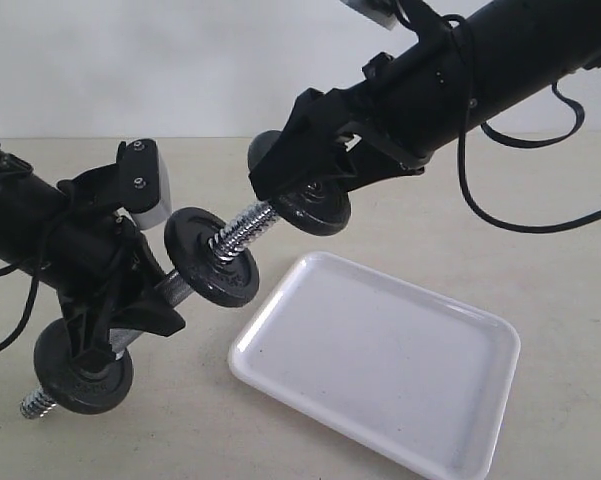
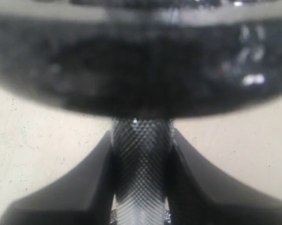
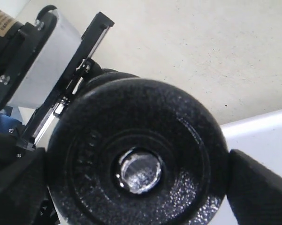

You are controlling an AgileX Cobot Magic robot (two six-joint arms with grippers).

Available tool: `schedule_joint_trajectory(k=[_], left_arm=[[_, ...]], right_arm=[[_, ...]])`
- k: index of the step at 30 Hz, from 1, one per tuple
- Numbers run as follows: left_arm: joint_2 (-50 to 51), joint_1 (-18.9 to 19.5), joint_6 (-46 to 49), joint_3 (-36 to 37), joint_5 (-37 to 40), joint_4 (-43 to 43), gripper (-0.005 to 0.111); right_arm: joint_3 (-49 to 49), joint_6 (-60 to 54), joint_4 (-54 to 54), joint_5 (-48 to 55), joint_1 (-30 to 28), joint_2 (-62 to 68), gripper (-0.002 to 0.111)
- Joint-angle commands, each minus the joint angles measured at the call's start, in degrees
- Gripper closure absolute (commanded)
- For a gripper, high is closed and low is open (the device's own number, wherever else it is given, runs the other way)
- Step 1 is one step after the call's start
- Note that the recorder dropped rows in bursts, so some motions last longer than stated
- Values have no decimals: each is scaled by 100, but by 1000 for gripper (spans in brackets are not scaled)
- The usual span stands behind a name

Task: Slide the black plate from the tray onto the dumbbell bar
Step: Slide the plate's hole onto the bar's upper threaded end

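Note:
The black plate point(image 1: 318, 207) hangs in the air above the table, with my right gripper point(image 1: 302, 188) shut on its rim. Its fingers point(image 3: 259, 187) flank the plate point(image 3: 136, 154) on both sides. The tip of the dumbbell bar point(image 3: 140, 171) sits in the plate's central hole. The bar's threaded end point(image 1: 242, 230) slants up towards the plate from a black disc point(image 1: 212, 257) mounted on it. My left gripper point(image 1: 115, 320) is shut on the bar's knurled middle point(image 2: 141, 173). A second disc point(image 1: 83, 367) sits near the bar's lower end. The white tray point(image 1: 380, 370) holds nothing.
The tray lies on a beige tabletop point(image 1: 540, 250), below and to the right of the raised bar. The bar's lower threaded end point(image 1: 35, 403) pokes out near the table at the far left. Black cables point(image 1: 500, 215) hang from the right arm.

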Motion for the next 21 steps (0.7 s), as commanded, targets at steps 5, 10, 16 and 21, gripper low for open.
schedule_joint_trajectory(k=[5,10,16,21], left_arm=[[-317,-73,732,-266,93,-1531,102],[-317,-73,784,-266,93,-1568,102],[-317,-73,802,-266,93,-1700,102],[-317,-73,802,-266,93,-1700,102]], right_arm=[[-98,-25,283,93,11,-26,108],[-98,-25,283,105,11,-26,108],[-98,-25,283,105,11,-26,108],[-98,-77,271,75,11,-26,108]])
